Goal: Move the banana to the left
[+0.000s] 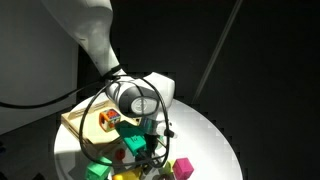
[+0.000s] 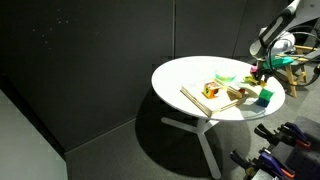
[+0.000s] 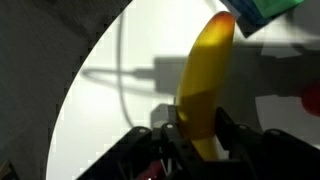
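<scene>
Your round white table (image 2: 185,75) carries everything. The white arm (image 1: 95,30) bends down over it, beside the wooden tray (image 1: 85,122). A green cube (image 2: 265,97) sits close to the table's rim, and a pink cube (image 1: 183,166) lies near the rim too. Your gripper (image 3: 198,128) is clamped narrow on 1 end of the banana (image 3: 205,70), with 2 fingers (image 3: 170,132) pressing its sides. In the wrist view the banana stretches over the white top, inside the curved edge, its far tip just beside the green cube's corner. Its shadow falls on the table alongside.
</scene>
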